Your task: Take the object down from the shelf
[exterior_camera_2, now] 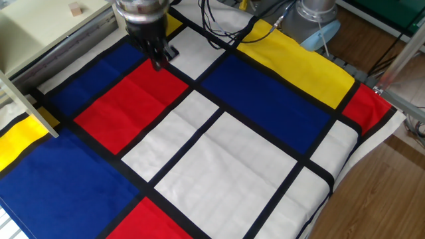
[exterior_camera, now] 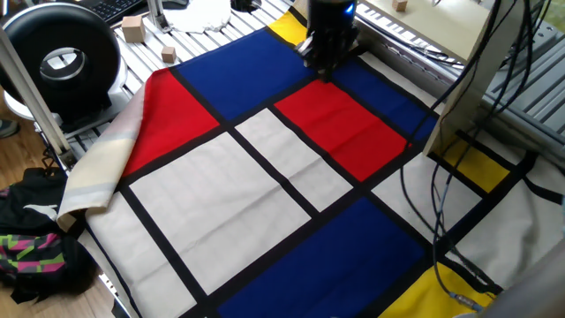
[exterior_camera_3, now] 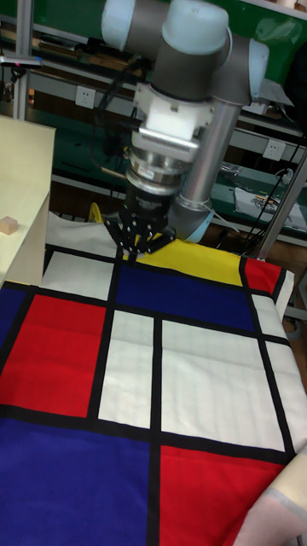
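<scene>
The object is a tiny tan cube resting on the flat top of the pale beige shelf. It also shows as the object on the shelf, and as the object on the shelf. My gripper hangs over the blue and red patches of the cloth beside the shelf, well clear of the cube. Its fingers are shut with nothing between them. It appears again as the gripper and the gripper.
A colour-block cloth covers the table. A black round device and larger wooden blocks sit at the far left. Black cables hang beside the shelf leg. A bag lies on the floor.
</scene>
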Tool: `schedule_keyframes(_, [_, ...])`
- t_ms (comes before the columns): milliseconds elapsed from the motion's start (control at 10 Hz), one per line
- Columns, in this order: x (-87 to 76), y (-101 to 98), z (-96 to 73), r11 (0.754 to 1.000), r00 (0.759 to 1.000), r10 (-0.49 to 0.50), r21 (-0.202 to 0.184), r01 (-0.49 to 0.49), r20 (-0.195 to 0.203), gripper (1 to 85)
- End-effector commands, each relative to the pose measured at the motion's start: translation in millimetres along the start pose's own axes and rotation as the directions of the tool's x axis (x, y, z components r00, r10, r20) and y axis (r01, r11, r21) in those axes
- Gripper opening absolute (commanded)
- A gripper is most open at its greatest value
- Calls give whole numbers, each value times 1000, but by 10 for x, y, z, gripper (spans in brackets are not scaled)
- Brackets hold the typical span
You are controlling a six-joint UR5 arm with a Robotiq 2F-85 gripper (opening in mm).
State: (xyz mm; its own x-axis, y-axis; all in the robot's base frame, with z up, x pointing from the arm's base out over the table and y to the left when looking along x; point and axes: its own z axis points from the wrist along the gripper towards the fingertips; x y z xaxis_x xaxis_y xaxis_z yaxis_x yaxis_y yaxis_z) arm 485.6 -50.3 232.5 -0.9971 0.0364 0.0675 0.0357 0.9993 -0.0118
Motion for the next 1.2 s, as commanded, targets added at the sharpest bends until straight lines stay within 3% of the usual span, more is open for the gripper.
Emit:
schedule_keyframes(0, [128,-161,-239,1000,999,-26,-15,26,-18,87])
schedule_keyframes(300, [261,-308,-384,1000,1000,-18,-22,17,-12,63])
schedule_keyframes(600, [305,-378,-418,999,1000,2,-34,-2,8,13])
schedule_keyframes(800, [151,28,-470,981,998,30,-191,-17,63,13])
schedule_keyframes(900, [95,-120,-450,989,994,72,-138,-60,80,13])
schedule_keyframes(1100, [86,-315,-432,989,987,134,-70,-129,84,13])
